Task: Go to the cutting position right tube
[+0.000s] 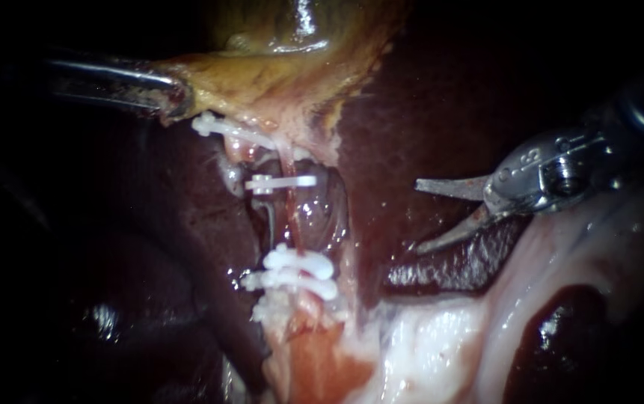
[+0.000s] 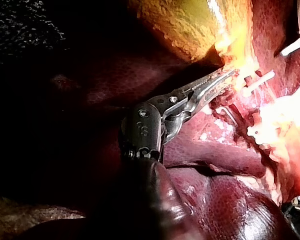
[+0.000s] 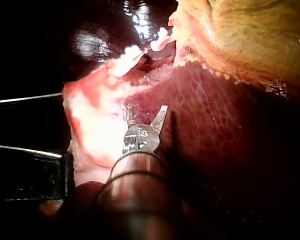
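Observation:
My left instrument [image 1: 178, 99] comes in from the upper left, its jaws shut on the yellowish lower edge of the gallbladder [image 1: 262, 71]. Below that edge a pink tube [image 1: 292, 218] runs down the middle, with a single white clip [image 1: 283, 182] across its upper part and a cluster of white clips [image 1: 298, 271] lower down. Another clip [image 1: 213, 125] sits just under the left jaws. My right instrument [image 1: 419, 215] has two thin blades, open, over the dark liver well to the right of the tube and touching nothing. In the right wrist view the open blades [image 3: 146, 109] point toward the clips [image 3: 127, 61] ahead.
Dark liver [image 1: 426, 112] lies on both sides of the tubes. Pale white and pink tissue [image 1: 441, 344] spreads below the right instrument. In the left wrist view the left instrument [image 2: 226, 77] grips bright tissue beside the clips [image 2: 260, 78].

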